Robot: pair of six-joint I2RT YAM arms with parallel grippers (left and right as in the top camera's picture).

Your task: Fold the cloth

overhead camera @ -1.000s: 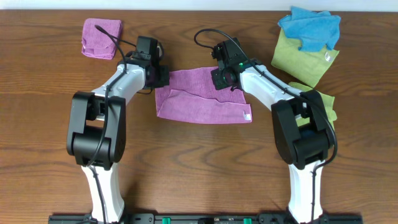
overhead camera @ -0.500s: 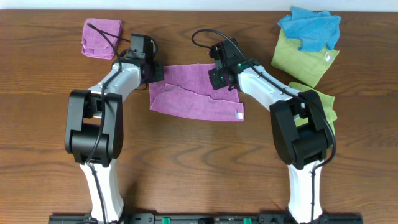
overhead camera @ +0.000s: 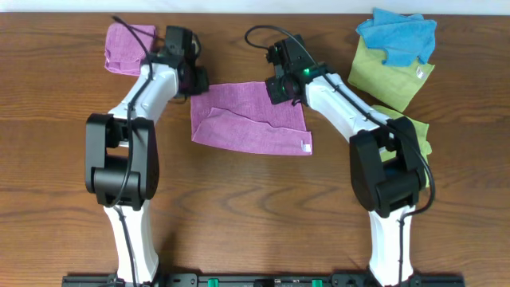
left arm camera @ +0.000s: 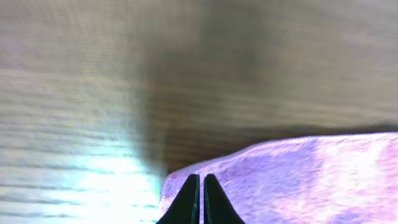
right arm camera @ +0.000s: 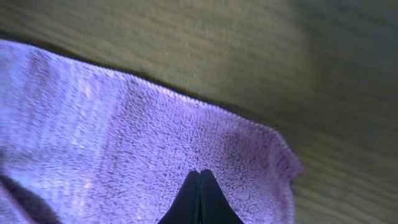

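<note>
The purple-magenta cloth point(overhead camera: 251, 119) lies mid-table with a creased upper layer, and its white tag point(overhead camera: 307, 147) is at the near right corner. My left gripper point(overhead camera: 198, 84) is at the cloth's far left corner, jaws shut. In the left wrist view the closed tips point(left arm camera: 200, 177) sit over that corner of the cloth point(left arm camera: 298, 174). At the far edge right of centre, my right gripper point(overhead camera: 279, 89) is shut too. The right wrist view has its tips point(right arm camera: 200, 171) pressed together above the cloth point(right arm camera: 124, 137), a little inside its edge.
A small folded purple pad point(overhead camera: 127, 48) lies at the back left, close to the left arm. A blue cloth point(overhead camera: 398, 36) rests on a yellow-green cloth point(overhead camera: 390, 76) at the back right. Another yellow-green cloth point(overhead camera: 414, 131) lies under the right arm.
The cloth slid left and away from the arm bases with both shut grippers, then stayed put. The left gripper has moved a little further back; the right has lifted off the cloth.
</note>
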